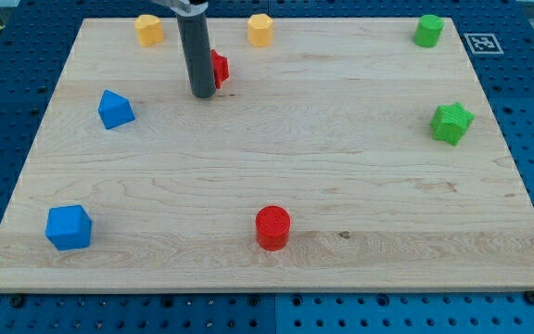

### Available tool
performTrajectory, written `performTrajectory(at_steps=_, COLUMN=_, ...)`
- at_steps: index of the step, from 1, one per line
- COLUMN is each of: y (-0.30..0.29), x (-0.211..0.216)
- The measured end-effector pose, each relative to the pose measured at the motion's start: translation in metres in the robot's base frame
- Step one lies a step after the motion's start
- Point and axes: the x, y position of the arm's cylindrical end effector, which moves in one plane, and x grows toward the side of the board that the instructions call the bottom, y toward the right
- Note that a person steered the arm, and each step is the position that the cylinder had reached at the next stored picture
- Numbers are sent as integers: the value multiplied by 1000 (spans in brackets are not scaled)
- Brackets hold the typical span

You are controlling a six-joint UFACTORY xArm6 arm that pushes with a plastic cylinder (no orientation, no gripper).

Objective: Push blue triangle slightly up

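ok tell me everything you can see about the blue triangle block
The blue triangle is a small solid block, matte like plastic, lying flat on the wooden board toward the view's upper left, its point toward the view's top. Nothing touches it. My tip stands apart to its right, beside a partly hidden red block.

Bright even light, soft shadows, sharp
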Motion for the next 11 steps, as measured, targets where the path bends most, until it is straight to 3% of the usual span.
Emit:
performTrajectory(at_steps=2, y=14, x=70)
performTrajectory(at_steps=3, y=-9, x=94)
performTrajectory(at_steps=7, y=-82, x=94)
performTrajectory(at_steps=9, y=-90, x=94)
performTrajectory(at_steps=11, y=-121, x=73)
